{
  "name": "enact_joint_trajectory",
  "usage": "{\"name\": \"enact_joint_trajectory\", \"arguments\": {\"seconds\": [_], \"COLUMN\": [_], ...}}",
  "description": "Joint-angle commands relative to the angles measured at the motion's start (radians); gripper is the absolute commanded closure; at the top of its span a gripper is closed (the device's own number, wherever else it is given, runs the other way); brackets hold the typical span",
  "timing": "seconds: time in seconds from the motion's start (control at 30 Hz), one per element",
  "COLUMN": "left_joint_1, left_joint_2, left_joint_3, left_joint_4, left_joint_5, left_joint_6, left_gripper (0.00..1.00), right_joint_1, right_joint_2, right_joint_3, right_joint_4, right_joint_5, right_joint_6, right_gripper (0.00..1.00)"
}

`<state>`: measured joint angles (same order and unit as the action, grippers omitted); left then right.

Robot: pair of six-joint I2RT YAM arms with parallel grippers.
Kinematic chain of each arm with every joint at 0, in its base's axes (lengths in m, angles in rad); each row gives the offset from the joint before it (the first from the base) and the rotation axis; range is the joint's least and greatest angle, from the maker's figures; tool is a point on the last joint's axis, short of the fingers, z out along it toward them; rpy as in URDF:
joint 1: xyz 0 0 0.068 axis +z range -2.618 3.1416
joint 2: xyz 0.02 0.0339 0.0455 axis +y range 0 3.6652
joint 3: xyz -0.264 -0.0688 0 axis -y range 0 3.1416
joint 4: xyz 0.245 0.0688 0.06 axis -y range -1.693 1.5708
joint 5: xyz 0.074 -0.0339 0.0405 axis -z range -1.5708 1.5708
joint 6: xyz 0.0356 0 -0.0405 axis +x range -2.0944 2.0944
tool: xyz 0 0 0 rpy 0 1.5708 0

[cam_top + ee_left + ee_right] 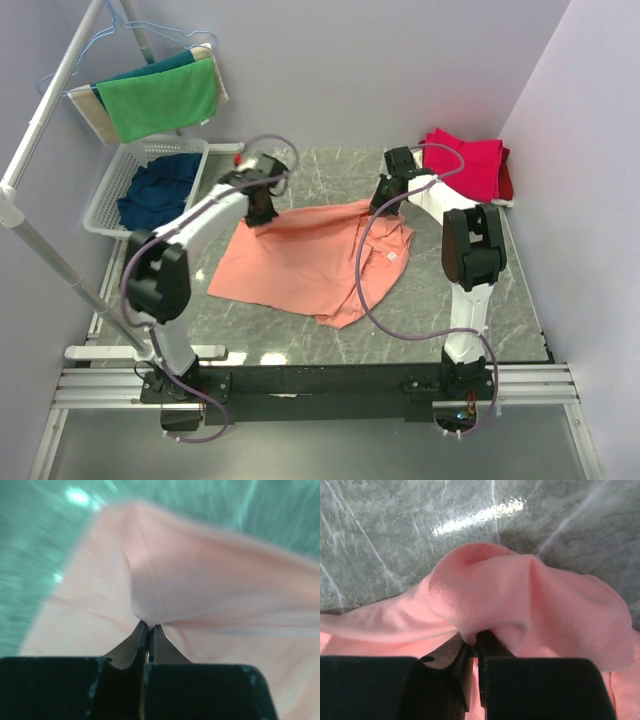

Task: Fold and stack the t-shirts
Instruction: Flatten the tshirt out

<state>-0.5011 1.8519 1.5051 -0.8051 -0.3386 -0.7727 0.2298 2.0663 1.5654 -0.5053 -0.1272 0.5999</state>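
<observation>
On the grey marbled tabletop (450,300), between the two arms, the salmon-orange t-shirt (300,265) lies spread out and rumpled, its near right part folded over itself. At its far left corner the left tool (148,626) is closed tight on a pinch of the fabric, which rises from the fingertips in a taut peak. At the far right corner the right tool (476,637) has its jaws almost together with a fold of the same shirt caught at the tips, the cloth humped up over them. Toward the far right corner of the tabletop, well apart from the salmon shirt, sits a folded stack of crimson-pink and red t-shirts (470,165). Off the left edge, a white basket (105,200) holds a crumpled dark navy t-shirt (160,190), and a green cloth (160,100) hangs on the rack behind it.
</observation>
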Motion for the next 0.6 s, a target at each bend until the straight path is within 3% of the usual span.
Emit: {"name": "enact_joint_trajectory", "arguments": {"seconds": [0.0,0.47,0.57], "left_joint_1": [0.081,0.156,0.17], "left_joint_2": [-0.169,-0.232,-0.241], "left_joint_3": [0.057,0.069,0.066], "left_joint_4": [-0.032,-0.019,-0.005], "left_joint_5": [-0.226,-0.309,-0.298], "left_joint_6": [-0.005,0.038,0.055], "left_gripper": [0.99,0.99,0.99], "right_joint_1": [-0.009,-0.009,-0.009], "right_joint_2": [-0.078,-0.104,-0.106], "right_joint_3": [0.027,0.039,0.033], "right_joint_4": [-0.032,-0.035,-0.029], "right_joint_5": [0.043,-0.003,-0.006], "right_joint_6": [-0.017,-0.034,-0.032], "right_gripper": [0.89,0.82,1.0]}}
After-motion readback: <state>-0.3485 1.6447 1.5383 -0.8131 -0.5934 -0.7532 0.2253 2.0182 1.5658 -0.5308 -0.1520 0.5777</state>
